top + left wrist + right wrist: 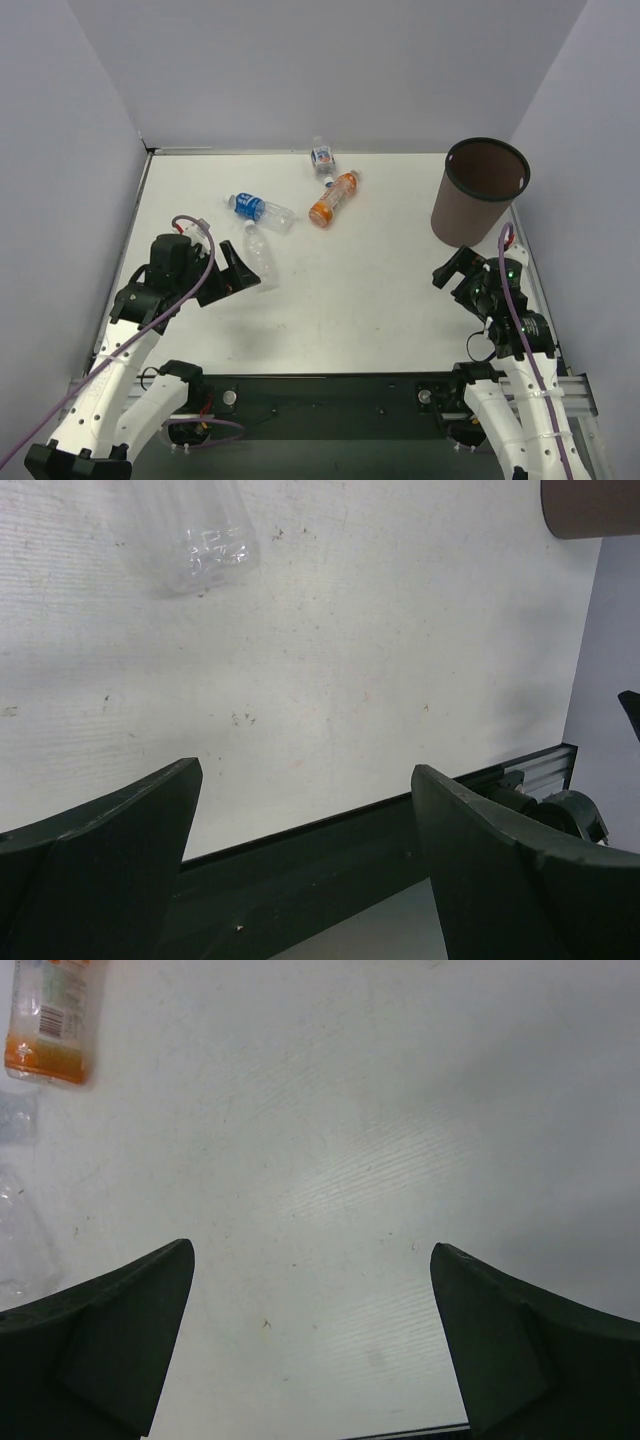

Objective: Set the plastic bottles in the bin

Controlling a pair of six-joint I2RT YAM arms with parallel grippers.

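Four bottles lie on the white table. The blue-labelled bottle (260, 209) lies left of centre. The plain clear bottle (260, 254) lies just below it; its base shows in the left wrist view (200, 535). The orange bottle (333, 198) lies mid-table and shows in the right wrist view (52, 1020). The white-blue labelled bottle (322, 157) lies near the back wall. The brown bin (478, 191) stands upright at the right. My left gripper (232, 272) is open and empty beside the clear bottle. My right gripper (450, 270) is open and empty, just below the bin.
Grey walls enclose the table on the left, back and right. A black rail (330, 385) runs along the near edge between the arm bases. The bin's base edge shows in the left wrist view (592, 510).
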